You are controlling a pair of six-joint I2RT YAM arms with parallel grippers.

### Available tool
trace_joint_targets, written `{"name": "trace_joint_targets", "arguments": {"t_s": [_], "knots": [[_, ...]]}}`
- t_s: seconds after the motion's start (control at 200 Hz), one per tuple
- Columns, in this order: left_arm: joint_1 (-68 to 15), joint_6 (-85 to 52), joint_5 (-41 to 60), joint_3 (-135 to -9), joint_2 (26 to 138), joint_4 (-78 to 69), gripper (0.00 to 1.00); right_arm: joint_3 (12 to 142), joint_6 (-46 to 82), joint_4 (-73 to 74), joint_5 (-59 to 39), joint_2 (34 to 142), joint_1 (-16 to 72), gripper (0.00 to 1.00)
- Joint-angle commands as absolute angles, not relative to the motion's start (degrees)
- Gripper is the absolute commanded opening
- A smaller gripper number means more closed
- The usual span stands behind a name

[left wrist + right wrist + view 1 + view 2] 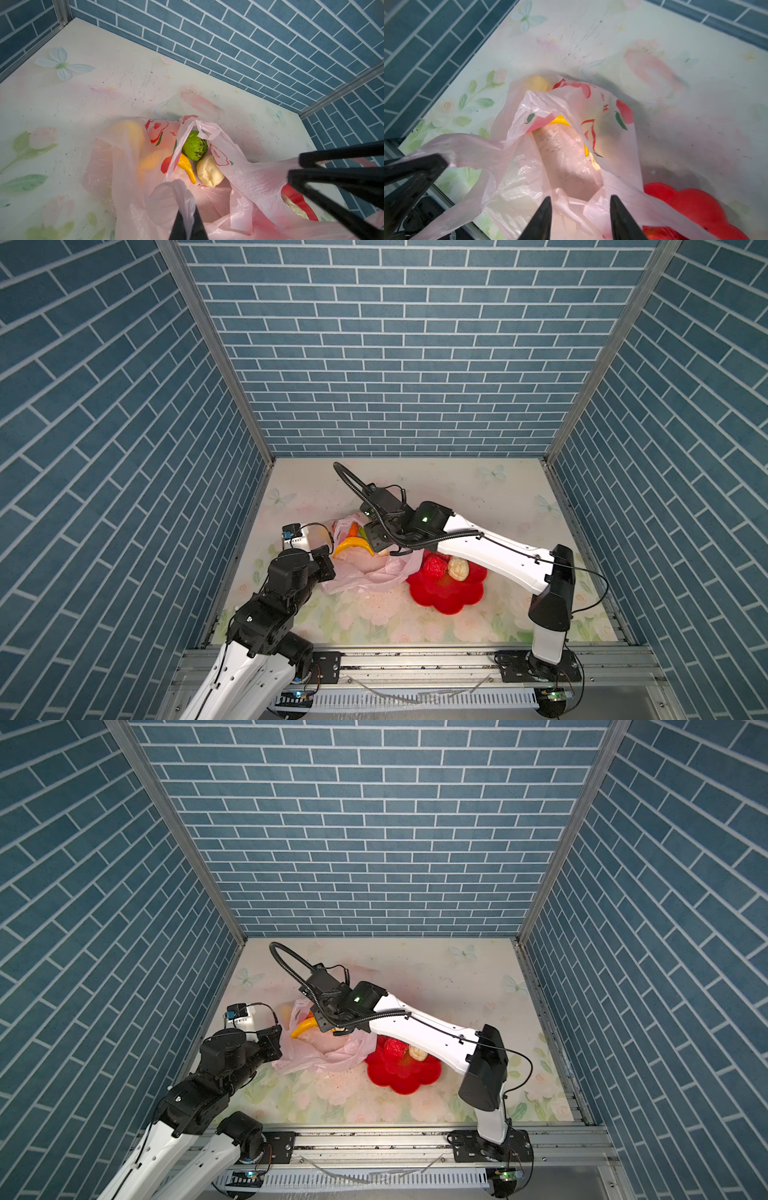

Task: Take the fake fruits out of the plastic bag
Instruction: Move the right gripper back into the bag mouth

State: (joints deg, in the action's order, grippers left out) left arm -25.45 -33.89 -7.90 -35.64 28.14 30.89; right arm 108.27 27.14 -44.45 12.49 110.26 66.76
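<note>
Nearest the front, a red flower-shaped dish is seen on the flowery worktop. Two of the fake fruits are already parked in it: a red bumpy fruit and a cream-white fruit, side by side at the dish's far edge.

The plastic bag is spread out just left of the dish, with a bit of its pink film draped over the dish's rim. On the side of the bag away from the dish, the left gripper is clamped on a bunched strip of the bag, plastic squeezed between its fingers.

The right gripper is held over the bag's mouth, a little beyond the dish. Its fingers are set apart, with a loose fold of the rim between them and nothing visibly gripped.

Further in, more fruits can be made out inside the bag:
- a yellow banana
- a green bumpy fruit
- a second cream-white fruit
- an orange-red fruit, half covered
- farthest from the dish, a blurry yellow shape, seen only through the film
</note>
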Motion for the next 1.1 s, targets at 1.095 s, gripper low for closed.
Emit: {"name": "trace_joint_targets", "arguments": {"t_s": [1.095], "knots": [[-25.18, -35.70, -5.40, -33.05, 24.48, 33.32, 0.07, 111.52, 33.73, -34.41, 13.08, 129.44, 61.05, 0.52]]}}
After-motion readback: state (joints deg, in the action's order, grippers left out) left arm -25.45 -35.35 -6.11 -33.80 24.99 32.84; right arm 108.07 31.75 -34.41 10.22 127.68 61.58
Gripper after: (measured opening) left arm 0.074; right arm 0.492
